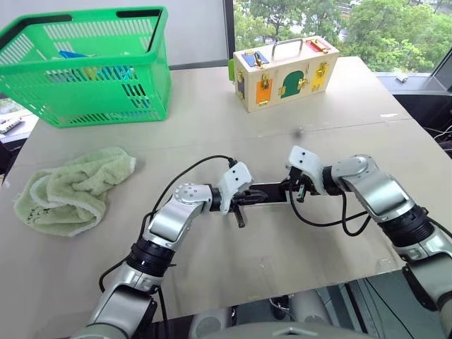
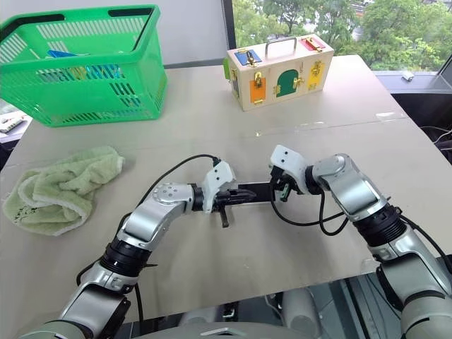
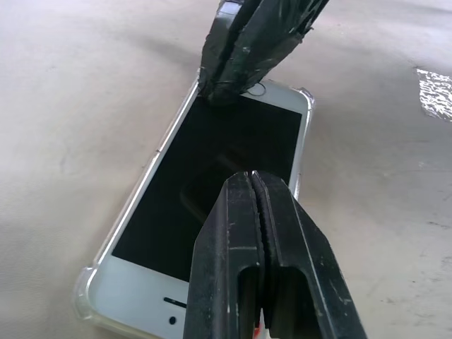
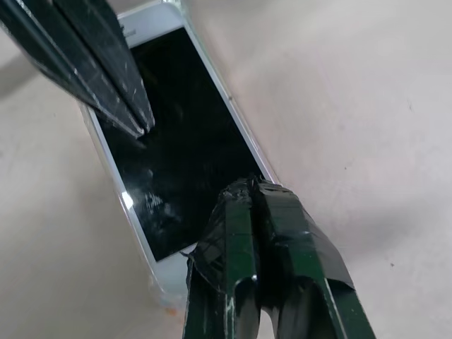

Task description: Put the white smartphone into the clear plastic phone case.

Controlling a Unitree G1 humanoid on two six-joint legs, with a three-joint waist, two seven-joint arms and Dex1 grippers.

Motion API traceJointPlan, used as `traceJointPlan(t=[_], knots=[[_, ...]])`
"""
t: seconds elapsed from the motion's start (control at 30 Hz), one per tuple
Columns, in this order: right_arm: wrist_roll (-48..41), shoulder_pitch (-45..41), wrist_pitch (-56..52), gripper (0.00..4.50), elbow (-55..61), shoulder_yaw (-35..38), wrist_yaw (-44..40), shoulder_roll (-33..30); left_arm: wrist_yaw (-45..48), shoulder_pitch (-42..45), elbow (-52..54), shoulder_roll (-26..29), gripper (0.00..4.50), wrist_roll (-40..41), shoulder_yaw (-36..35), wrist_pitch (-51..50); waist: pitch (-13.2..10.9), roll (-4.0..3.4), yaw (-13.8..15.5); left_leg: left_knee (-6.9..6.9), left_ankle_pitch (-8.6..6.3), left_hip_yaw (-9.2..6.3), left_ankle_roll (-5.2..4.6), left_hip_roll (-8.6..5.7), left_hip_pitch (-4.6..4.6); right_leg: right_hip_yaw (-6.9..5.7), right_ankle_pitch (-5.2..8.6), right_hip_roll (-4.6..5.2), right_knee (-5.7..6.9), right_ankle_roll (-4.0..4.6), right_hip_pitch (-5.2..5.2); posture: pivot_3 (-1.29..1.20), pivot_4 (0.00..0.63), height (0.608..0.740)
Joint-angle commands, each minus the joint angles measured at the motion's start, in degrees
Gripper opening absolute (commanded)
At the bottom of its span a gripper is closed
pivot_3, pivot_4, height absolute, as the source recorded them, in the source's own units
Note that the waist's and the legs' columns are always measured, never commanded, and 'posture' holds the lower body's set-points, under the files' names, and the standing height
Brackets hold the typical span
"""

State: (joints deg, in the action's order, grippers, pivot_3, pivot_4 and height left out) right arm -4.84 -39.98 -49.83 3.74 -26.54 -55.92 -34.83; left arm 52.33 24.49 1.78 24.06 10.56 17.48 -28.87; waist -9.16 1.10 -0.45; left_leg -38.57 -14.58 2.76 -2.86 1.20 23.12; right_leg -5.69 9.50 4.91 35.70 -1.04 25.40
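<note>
The white smartphone lies flat, screen up, on the table between my two arms. The clear plastic phone case shows as a see-through rim hugging its edges and corners. My left gripper is shut, its tip down at the middle of the black screen. My right gripper is shut too, its tip at the phone's home-button end. In the head views the phone is a dark strip spanning the gap between the left gripper and the right gripper. Neither gripper holds anything.
A green plastic basket stands at the back left. A crumpled green towel lies at the left. A wooden latch box with a handle sits at the back centre. The table's front edge runs close below my arms.
</note>
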Motion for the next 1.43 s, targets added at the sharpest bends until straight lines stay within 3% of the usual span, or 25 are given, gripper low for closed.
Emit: traceJointPlan(t=[0.03, 0.13, 0.2, 0.37, 0.47, 0.53, 0.63, 0.8, 0.83, 0.87, 0.9, 1.13, 1.43], knots=[[2.0, 0.6, -4.2, 0.00, -5.4, -5.9, -2.2, -1.0, -0.5, -0.5, -0.1, 0.2, 0.04, -0.3, 0.1, -0.7, 0.0, 0.02, 0.0, 0.00, 0.00, 0.01, 0.00, -0.02, 0.00, 0.00, 0.00, 0.02, 0.00, 0.00, 0.00, 0.00, 0.150, 0.740], [2.9, 0.2, -3.4, 0.00, -8.5, -7.0, -2.5, -0.7, -0.6, -0.6, 0.0, 0.2, 0.04, -0.3, 0.1, -0.6, 0.0, 0.06, 0.0, 0.00, 0.00, -0.01, 0.00, -0.02, -0.14, -0.02, 0.01, 0.03, -0.02, 0.01, -0.13, 0.00, 0.150, 0.740], [2.4, 1.2, -0.7, 0.00, -8.3, -3.8, -0.3, 0.0, -0.8, -1.1, 0.5, 0.3, 0.04, 0.0, -0.5, -0.1, 0.1, 0.11, 0.2, 0.00, -0.02, -0.08, 0.03, -0.01, -0.23, -0.08, 0.02, 0.06, -0.02, 0.01, -0.23, 0.00, 0.150, 0.740], [-3.4, 7.7, 15.6, 0.00, -2.6, 15.1, 9.4, 6.9, -2.1, -3.0, 2.6, -1.3, 0.04, 3.3, -5.0, 2.5, 0.0, 0.11, 0.2, 0.04, -0.16, -0.11, 0.27, 0.03, -0.18, -0.13, 0.01, 0.09, -0.07, 0.00, -0.20, 0.00, 0.150, 0.740], [-7.8, 10.6, 17.7, 0.00, 0.6, 22.7, 11.2, 8.8, -4.5, -3.6, 4.1, -3.6, 0.04, 6.4, -9.3, 2.8, -0.4, -0.17, 0.2, 0.01, 0.02, -0.06, 0.02, -0.01, 0.34, -0.06, -0.11, 0.03, -0.04, -0.19, 0.31, 0.00, 0.150, 0.740], [-9.0, 13.1, 18.3, 0.61, 4.0, 25.9, 12.8, 8.4, -5.8, -3.9, 5.4, -4.7, 0.00, 8.8, -12.6, 3.1, -0.6, -0.16, 0.4, -0.08, 0.07, -0.05, 0.08, -0.02, 0.69, -0.02, -0.16, -0.04, 0.03, -0.23, 0.64, 0.00, 0.150, 0.740], [-10.5, 17.5, 17.5, 1.79, 10.1, 29.3, 13.6, 6.8, -7.4, -4.1, 7.6, -5.8, 0.91, 13.4, -17.2, 1.4, -0.7, -0.15, 0.9, -0.05, 0.07, -0.04, 0.09, -0.03, 0.71, 0.00, -0.15, -0.09, -0.04, -0.22, 0.63, 0.00, 0.150, 0.740], [-15.1, 26.7, 16.8, 4.32, 18.9, 34.4, 10.9, 2.3, -7.2, -6.4, 11.3, -3.2, 3.33, 17.1, -20.8, -1.0, -0.7, -0.12, 1.3, 0.04, 0.03, -0.01, 0.06, -0.09, 0.72, 0.01, -0.12, -0.07, -0.31, -0.27, 0.56, 0.00, 0.150, 0.740], [-16.1, 29.2, 17.5, 4.50, 20.7, 35.6, 10.1, 1.4, -6.5, -7.4, 12.1, -2.2, 3.84, 17.8, -21.5, -1.3, -0.7, -0.12, 1.4, 0.04, 0.03, -0.02, 0.05, -0.09, 0.71, 0.00, -0.12, -0.07, -0.32, -0.27, 0.54, 0.00, 0.150, 0.740], [-17.0, 31.3, 18.0, 4.50, 22.0, 36.6, 9.6, 0.9, -6.1, -8.2, 12.7, -1.3, 4.30, 18.5, -22.0, -1.5, -0.7, -0.11, 1.4, 0.04, 0.02, -0.03, 0.04, -0.09, 0.71, -0.02, -0.12, -0.06, -0.33, -0.27, 0.53, 0.00, 0.150, 0.740], [-17.8, 33.6, 18.9, 4.50, 23.2, 37.5, 8.9, 0.2, -5.8, -9.2, 13.4, -0.3, 4.45, 19.2, -22.4, -1.7, -0.7, -0.09, 1.4, 0.04, 0.01, -0.03, 0.03, -0.08, 0.69, -0.02, -0.11, -0.06, -0.34, -0.27, 0.52, 0.00, 0.150, 0.740], [-21.3, 53.3, 25.1, 4.50, 29.5, 48.4, 5.1, -1.9, -3.0, -21.3, 19.7, 6.2, 4.45, 21.6, -27.4, 0.4, -0.9, -0.14, 1.3, 0.05, -0.01, -0.04, 0.06, 0.00, 0.58, -0.01, 0.03, -0.07, -0.32, -0.04, 0.47, 0.00, 0.150, 0.740], [-22.7, 64.5, 30.7, 4.50, 30.8, 57.4, 5.1, -0.5, -3.3, -32.6, 23.8, 9.8, 4.45, 21.7, -32.6, 2.3, -0.9, -0.16, 1.4, 0.03, -0.16, -0.09, 0.33, 0.01, 0.57, 0.00, 0.03, -0.01, -0.27, -0.03, 0.50, 0.00, 0.150, 0.740]])
